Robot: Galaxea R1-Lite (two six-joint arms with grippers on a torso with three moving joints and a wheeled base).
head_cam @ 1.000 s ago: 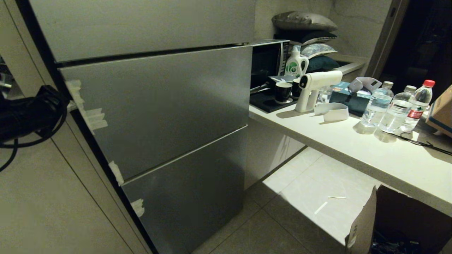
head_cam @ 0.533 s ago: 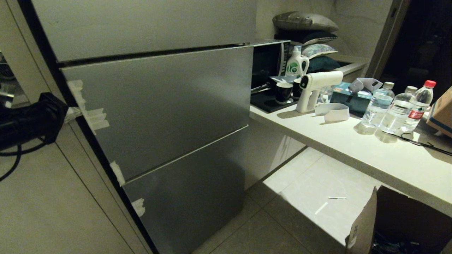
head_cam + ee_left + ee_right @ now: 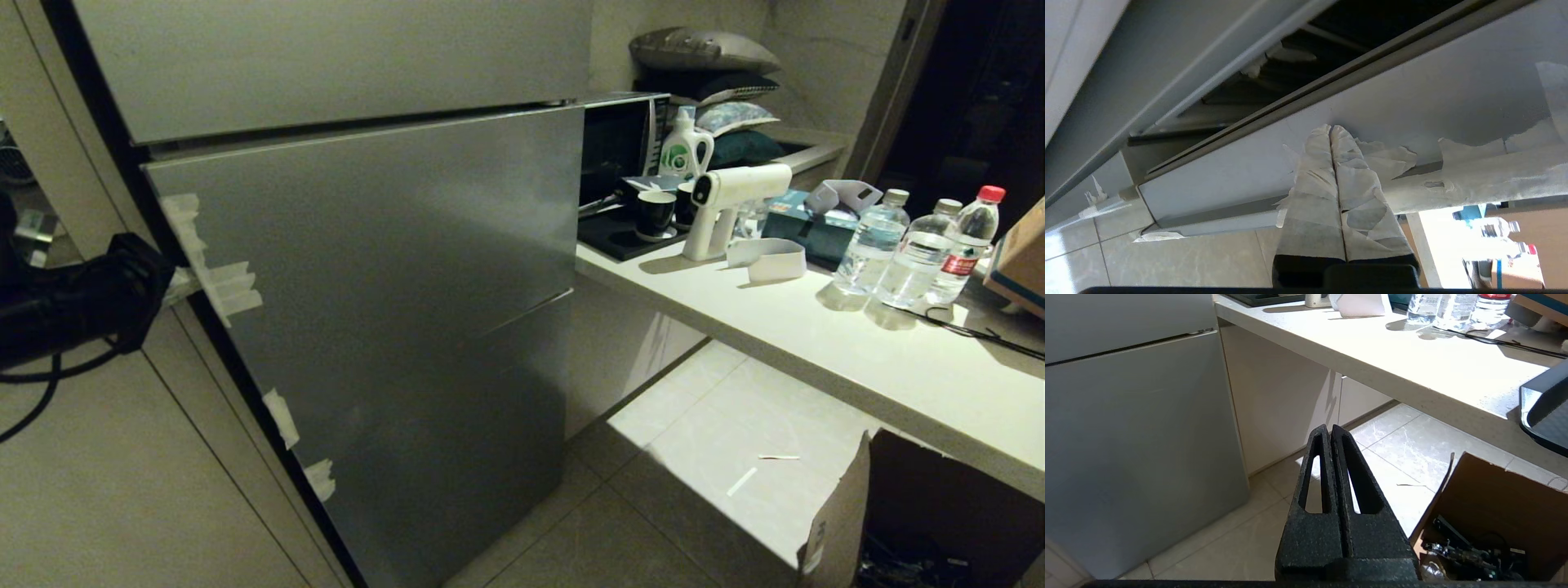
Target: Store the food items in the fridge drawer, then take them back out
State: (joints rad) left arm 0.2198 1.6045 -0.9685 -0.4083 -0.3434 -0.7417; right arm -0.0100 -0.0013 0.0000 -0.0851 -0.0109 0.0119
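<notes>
A: Since the left arm is the only one at the fridge, start there. The left claw (image 3: 1331,128) is clenched, with its taped fingers (image 3: 1314,163) pressed nearly together, most likely on something thin. Its tips sit against the side edge of the middle steel door panel (image 3: 375,245), right by the tape scraps (image 3: 229,286).

B: Hooked behind the edge, or just touching?

A: Can't tell. The tips meet the panel's side edge below its top lip. A dark gap (image 3: 1331,32) shows above that lip, so the panel looks slightly out from the fridge body.

B: Where's the fridge drawer? The food item?

A: Neither is visible in any view. My guess is the clear drawer sits behind that panel, further in from the claw. No green lump anywhere.

B: So what's the key relation?

A: The panel's long axis runs left to right across the head view, and the left claw is at its left end. I'd judge the panel has to swing out toward the robot, hinged at its right side. With the grip at one end, the panel could swing.

B: Right side?

A: The right claw (image 3: 1328,430) is clenched too and empty. It's parked over the floor (image 3: 1404,445) near the cardboard box (image 3: 1486,498), below the counter (image 3: 816,327) and well apart from the fridge. The left arm is plainly nearer.
</notes>
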